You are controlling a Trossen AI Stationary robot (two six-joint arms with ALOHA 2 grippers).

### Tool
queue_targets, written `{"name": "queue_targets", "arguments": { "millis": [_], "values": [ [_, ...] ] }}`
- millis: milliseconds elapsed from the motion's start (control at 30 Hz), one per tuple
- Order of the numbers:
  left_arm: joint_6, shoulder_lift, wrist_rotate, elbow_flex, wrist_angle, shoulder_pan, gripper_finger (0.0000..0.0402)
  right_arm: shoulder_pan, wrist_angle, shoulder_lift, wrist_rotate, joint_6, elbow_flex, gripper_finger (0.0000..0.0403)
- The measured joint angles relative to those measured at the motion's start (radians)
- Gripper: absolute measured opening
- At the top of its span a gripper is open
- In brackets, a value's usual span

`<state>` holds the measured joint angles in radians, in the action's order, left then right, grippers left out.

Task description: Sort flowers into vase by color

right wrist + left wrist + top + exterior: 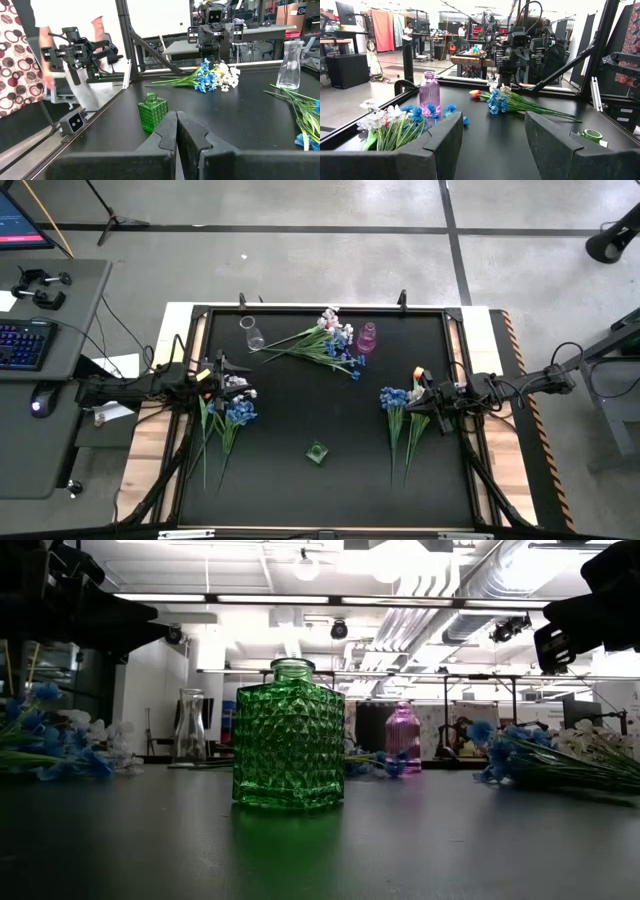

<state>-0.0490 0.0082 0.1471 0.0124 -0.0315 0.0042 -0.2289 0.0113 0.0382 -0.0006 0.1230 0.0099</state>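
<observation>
Three lots of flowers lie flat on the black mat. A blue and white bunch lies just near-side of my left gripper, which is open with nothing between its fingers. A blue bunch with an orange tulip lies beside my right gripper, which is shut on nothing. A mixed pile lies by the far edge, between the clear vase and the pink vase. The green vase stands upright toward the near edge.
The table has a raised dark frame around the mat. Bare mat lies between the two grippers and around the green vase. A person stands beyond the table in the right wrist view. A desk with a keyboard sits left of the table.
</observation>
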Motion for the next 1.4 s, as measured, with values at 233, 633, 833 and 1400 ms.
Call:
{"name": "queue_targets", "arguments": {
  "millis": [233,633,833,1400],
  "values": [
    [0.000,0.000,0.000,0.000,0.000,0.000,0.0200,0.000,0.000,0.000,0.000,0.000,0.000,0.0000],
    [-0.021,0.001,0.000,0.000,-0.065,0.000,0.0200,0.000,0.000,0.000,0.000,0.000,0.000,0.0000],
    [-0.398,0.013,-0.003,0.001,-0.376,-0.001,0.0200,0.000,0.000,0.000,0.000,0.000,0.000,0.0000],
    [-0.525,0.808,-0.248,0.611,0.301,-0.158,0.0200,0.000,0.000,0.001,0.000,0.000,0.000,0.0000]
  ]
}}
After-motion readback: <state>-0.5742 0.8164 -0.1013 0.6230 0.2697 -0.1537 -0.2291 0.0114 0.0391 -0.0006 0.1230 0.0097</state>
